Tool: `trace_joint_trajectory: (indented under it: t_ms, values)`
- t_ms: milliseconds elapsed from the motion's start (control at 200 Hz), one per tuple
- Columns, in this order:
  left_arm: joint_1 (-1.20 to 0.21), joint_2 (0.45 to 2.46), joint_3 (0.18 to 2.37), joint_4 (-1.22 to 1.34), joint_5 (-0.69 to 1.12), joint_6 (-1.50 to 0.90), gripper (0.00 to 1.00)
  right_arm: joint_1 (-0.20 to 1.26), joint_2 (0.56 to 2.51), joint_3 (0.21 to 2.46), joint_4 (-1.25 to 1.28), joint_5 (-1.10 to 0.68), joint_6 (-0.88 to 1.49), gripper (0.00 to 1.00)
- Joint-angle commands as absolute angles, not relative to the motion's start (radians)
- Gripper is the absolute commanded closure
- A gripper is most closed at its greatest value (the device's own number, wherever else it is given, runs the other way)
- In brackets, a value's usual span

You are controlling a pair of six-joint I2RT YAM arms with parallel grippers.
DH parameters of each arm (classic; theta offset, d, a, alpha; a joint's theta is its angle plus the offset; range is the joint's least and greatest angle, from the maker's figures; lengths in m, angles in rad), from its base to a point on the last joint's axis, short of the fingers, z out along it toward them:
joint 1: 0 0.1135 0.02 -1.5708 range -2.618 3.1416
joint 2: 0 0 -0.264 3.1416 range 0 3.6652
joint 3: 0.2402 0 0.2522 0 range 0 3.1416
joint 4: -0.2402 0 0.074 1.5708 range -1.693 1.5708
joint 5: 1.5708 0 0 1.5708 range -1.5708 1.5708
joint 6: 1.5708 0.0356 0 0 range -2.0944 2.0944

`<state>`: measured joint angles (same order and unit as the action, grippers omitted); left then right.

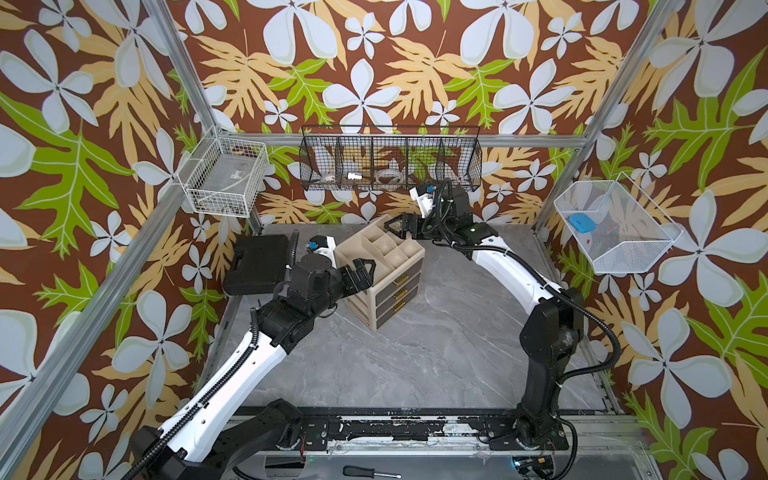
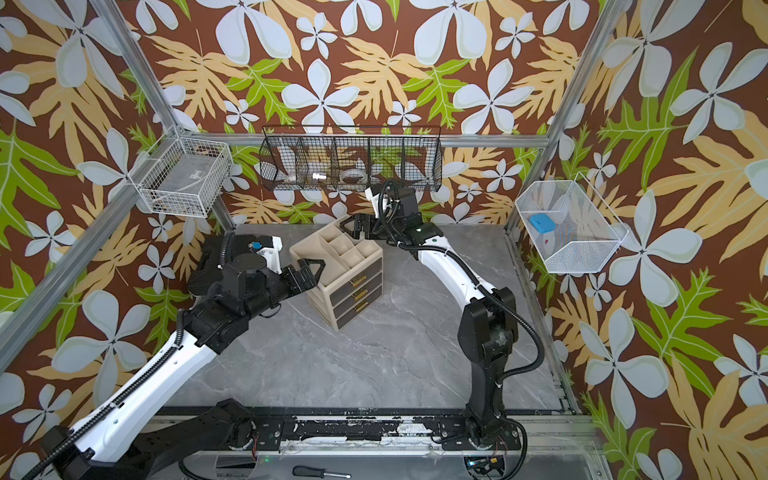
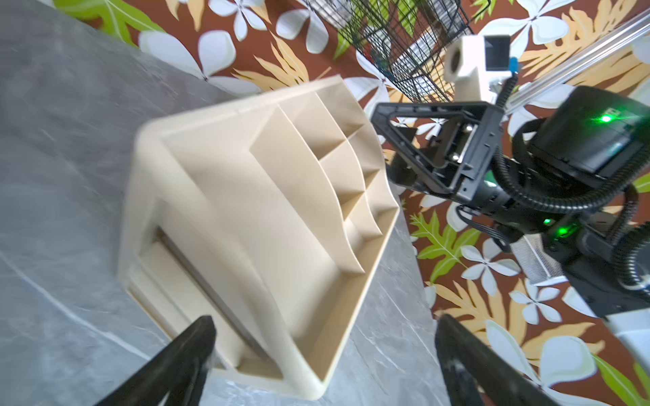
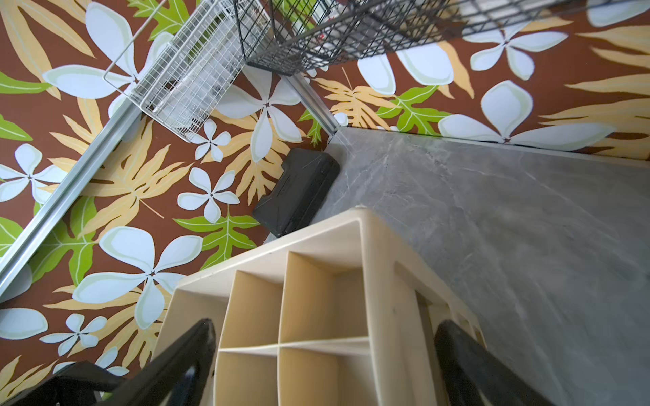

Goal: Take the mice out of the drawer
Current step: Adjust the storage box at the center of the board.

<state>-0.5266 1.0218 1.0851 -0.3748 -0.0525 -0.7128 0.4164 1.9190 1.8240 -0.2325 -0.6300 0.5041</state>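
- Both sets of jaws stand wide apart and hold nothing. The left gripper (image 1: 365,272) is at the left side of the beige drawer unit (image 1: 376,249), and the right gripper (image 1: 397,226) is over its far corner.
- A label in the white wire basket (image 1: 224,174) is too small to read.
- A black case (image 1: 255,264) lies in the far left corner of the tabletop (image 1: 436,353), just beside the unit.
- The three dark drawers (image 1: 400,293) with gold handles are shut, and the mice are hidden from view.

Both arms reach inward; left end effector (image 1: 365,268) jaws apart; right end effector (image 1: 394,227) jaws apart.
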Motion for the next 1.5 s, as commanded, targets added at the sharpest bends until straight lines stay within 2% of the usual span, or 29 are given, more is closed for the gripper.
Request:
trace_joint_trajectory:
  t_ms: [0,145,355,490,716,796,896,1051,1176,1306,1496]
  values:
    - [-0.526,1.014,1.126,-0.472,-0.173,-0.626,0.01,0.371,1.840,1.747,-0.194,-0.624,0.536,0.00]
    - [-0.506,1.044,1.238,-0.560,-0.209,-0.521,0.02,0.311,1.719,1.612,-0.183,-0.591,0.567,0.01]
    - [-0.434,1.176,1.434,-0.652,-0.185,-0.347,0.09,0.300,1.557,1.396,-0.123,-0.611,0.661,0.00]
    - [-0.416,1.295,1.589,-0.720,-0.247,-0.246,0.15,0.301,1.446,1.235,-0.043,-0.593,0.770,0.00]
    - [-0.403,1.457,1.718,-0.735,-0.242,-0.143,0.21,0.338,1.312,0.955,0.214,-0.575,0.986,0.10]
    - [-0.399,1.519,1.754,-0.720,-0.251,-0.137,0.26,0.402,1.309,0.908,0.265,-0.520,1.011,0.15]
    - [-0.399,1.604,1.807,-0.777,-0.156,-0.097,0.28,0.465,1.344,0.878,0.324,-0.504,1.046,0.23]
    - [-0.399,1.696,1.873,-0.832,-0.137,-0.073,0.31,0.497,1.363,0.785,0.474,-0.503,1.145,0.24]
    - [-0.398,1.733,1.893,-0.857,-0.196,-0.069,0.36,0.498,1.336,0.762,0.452,-0.477,1.111,0.23]
    - [-0.398,1.735,1.868,-0.854,-0.182,-0.058,0.47,0.499,1.307,0.707,0.512,-0.465,1.135,0.23]
    - [-0.399,1.721,1.832,-0.875,-0.129,-0.048,0.57,0.499,1.324,0.686,0.565,-0.477,1.168,0.28]
